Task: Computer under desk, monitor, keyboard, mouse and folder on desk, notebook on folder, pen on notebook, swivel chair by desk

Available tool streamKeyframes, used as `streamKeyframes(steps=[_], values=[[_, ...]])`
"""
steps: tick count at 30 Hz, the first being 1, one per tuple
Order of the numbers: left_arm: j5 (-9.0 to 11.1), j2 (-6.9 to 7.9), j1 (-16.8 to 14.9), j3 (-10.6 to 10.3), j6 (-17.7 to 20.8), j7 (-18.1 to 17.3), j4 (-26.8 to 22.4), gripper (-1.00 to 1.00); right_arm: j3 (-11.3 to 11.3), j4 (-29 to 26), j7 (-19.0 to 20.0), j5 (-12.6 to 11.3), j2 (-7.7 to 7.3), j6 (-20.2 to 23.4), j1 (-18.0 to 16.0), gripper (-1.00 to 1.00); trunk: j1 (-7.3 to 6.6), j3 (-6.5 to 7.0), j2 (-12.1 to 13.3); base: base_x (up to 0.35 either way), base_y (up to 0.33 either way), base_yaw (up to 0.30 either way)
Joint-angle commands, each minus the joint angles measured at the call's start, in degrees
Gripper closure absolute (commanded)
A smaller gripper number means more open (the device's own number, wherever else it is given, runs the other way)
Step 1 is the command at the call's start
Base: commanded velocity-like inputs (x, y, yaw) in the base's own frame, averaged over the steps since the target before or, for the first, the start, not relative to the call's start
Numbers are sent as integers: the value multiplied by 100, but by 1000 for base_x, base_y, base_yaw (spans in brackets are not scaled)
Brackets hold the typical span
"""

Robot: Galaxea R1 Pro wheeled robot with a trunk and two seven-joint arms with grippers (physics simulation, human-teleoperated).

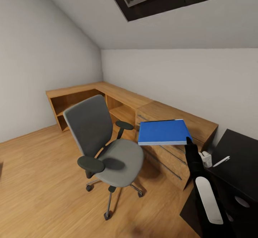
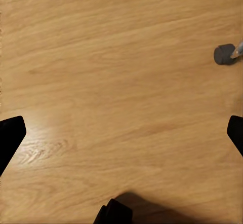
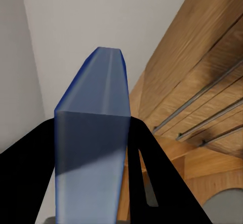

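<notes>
Right gripper point(image 1: 189, 140), at the lower right of the head view, was clamped on one corner of the folder point(image 1: 164, 132), holding it flat in the air in front of the light wooden drawer unit point(image 1: 179, 123); the right wrist view showed the folder point(image 3: 91, 133) edge-on between the dark fingers point(image 3: 30, 158). Left gripper's point(image 2: 121, 133) fingertips point(image 2: 10, 135) stood wide apart over bare wooden floor point(image 2: 111, 67). Left of centre stood the swivel chair point(image 1: 104, 141), its seat bare. At the right edge, the pen point(image 1: 221, 161) lay on the desk point(image 1: 240, 159).
</notes>
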Motion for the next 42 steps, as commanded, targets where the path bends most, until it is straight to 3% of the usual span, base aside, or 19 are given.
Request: streamKeyframes(steps=[1, 7, 17, 28, 32, 35, 42], values=[[39, -2, -3, 11, -17, 0, 0, -100, 1, 0, -23, -57, 5, -25, -4, 100, -23, 13, 39, 0, 0, 0], [34, -9, -3, -16, -30, -4, 0, -100, -11, 16, -27, -48, -21, -22, -5, 100, -155, 121, 279, 0, 0, 0], [36, -11, -3, -375, -31, 11, 0, -100, -21, 17, -50, -30, -23, -42, -2, 100, -374, 300, 680, 0, 0, 0], [42, 1, -3, -413, -26, 13, 94, -100, -68, 14, -52, -26, -33, -48, -3, 100, -616, 498, 1122, 0, 0, -185], [54, -17, -3, -407, -97, 1, 123, -100, -342, 15, -52, -28, -30, -48, -2, 100, -660, 534, 1202, 0, 0, -264], [58, -23, -3, -390, -485, 3, 148, -100, -556, 22, -47, -28, -30, -48, -1, 100, -660, 534, 1202, 0, 0, -271], [57, -20, -3, -405, -600, 4, 393, -100, -658, 29, -44, -28, -21, -55, -4, 100, -660, 534, 1202, 0, 0, -272]])
